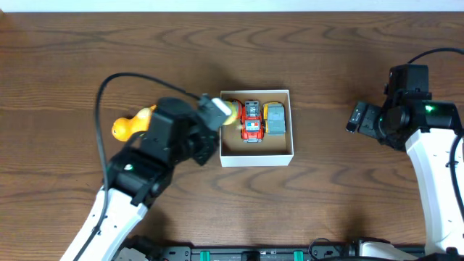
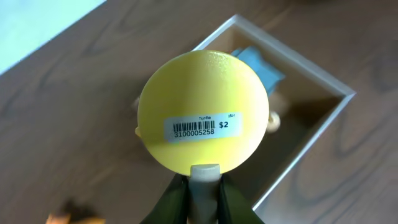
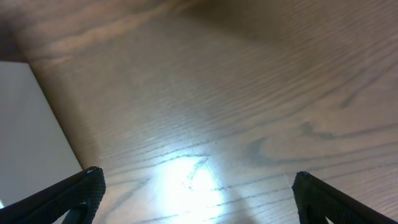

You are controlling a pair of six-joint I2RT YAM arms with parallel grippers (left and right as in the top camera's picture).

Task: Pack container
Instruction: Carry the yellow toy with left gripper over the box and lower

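The container (image 1: 257, 157) is a small square white-walled box with a brown floor at mid-table. In it lie a red toy car (image 1: 251, 121) and a grey and yellow toy vehicle (image 1: 275, 119). My left gripper (image 1: 220, 113) is shut on a round yellow toy (image 1: 231, 110) and holds it over the container's left wall. In the left wrist view the yellow toy (image 2: 204, 111) bears a barcode sticker and hides much of the container (image 2: 314, 78). My right gripper (image 1: 355, 117) is open and empty over bare table, right of the container; its wrist view (image 3: 199, 193) shows mostly wood.
An orange duck-shaped toy (image 1: 131, 125) lies on the table left of my left arm; a bit of it shows in the left wrist view (image 2: 62, 217). A pale surface (image 3: 25, 124) lies at the left edge of the right wrist view.
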